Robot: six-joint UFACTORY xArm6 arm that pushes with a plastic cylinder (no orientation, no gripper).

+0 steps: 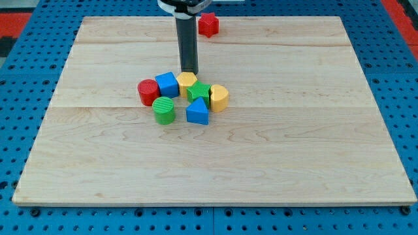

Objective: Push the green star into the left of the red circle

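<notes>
The green star [198,92] sits in a tight cluster near the board's middle. The red circle [148,91] is at the cluster's left end, with a blue cube [167,85] and a yellow block [187,80] between it and the star. My tip [189,71] stands just above the yellow block toward the view's top, up and slightly left of the green star. The rod rises to the view's top edge.
A green cylinder [164,111] and a blue triangle [197,112] lie below the cluster. A second yellow block [219,97] touches the star's right. A red star [208,24] lies near the top edge of the wooden board [313,130].
</notes>
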